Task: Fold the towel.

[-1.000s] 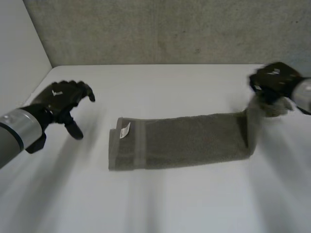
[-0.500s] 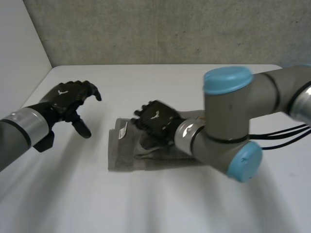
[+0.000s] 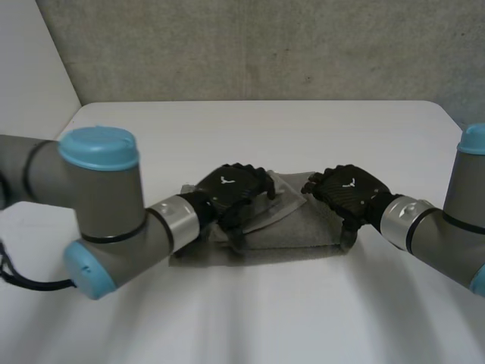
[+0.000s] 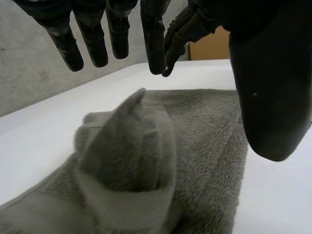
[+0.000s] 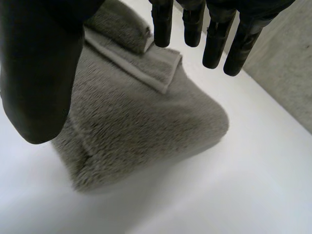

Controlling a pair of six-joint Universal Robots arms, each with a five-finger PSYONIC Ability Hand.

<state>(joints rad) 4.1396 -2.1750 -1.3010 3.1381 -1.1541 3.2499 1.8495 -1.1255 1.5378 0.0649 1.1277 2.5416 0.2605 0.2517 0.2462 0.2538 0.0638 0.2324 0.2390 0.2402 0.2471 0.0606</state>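
Left robot hand: fingers straight and slack, thumb apart, nothing held; hovers just above a rumpled peak in the cloth, not visibly touching. Right robot hand: likewise wide, fingers straight, empty; hangs over the rounded folded end on its own side. Beneath both, the towel, doubled over, flat on the white worktop near the middle, long axis running side to side from one hand to the other. Looks like one fold in place, top layer crooked, with a loose flap askew under the left palm. Probably calls next for smoothing or another fold across the long axis. Nearer the untidy flap: the left; nearer the fold line: the right. Directly below the fingertips in each case, so a short drop rather than a reach. Risk of dragging the top layer out of line if pressed unevenly.
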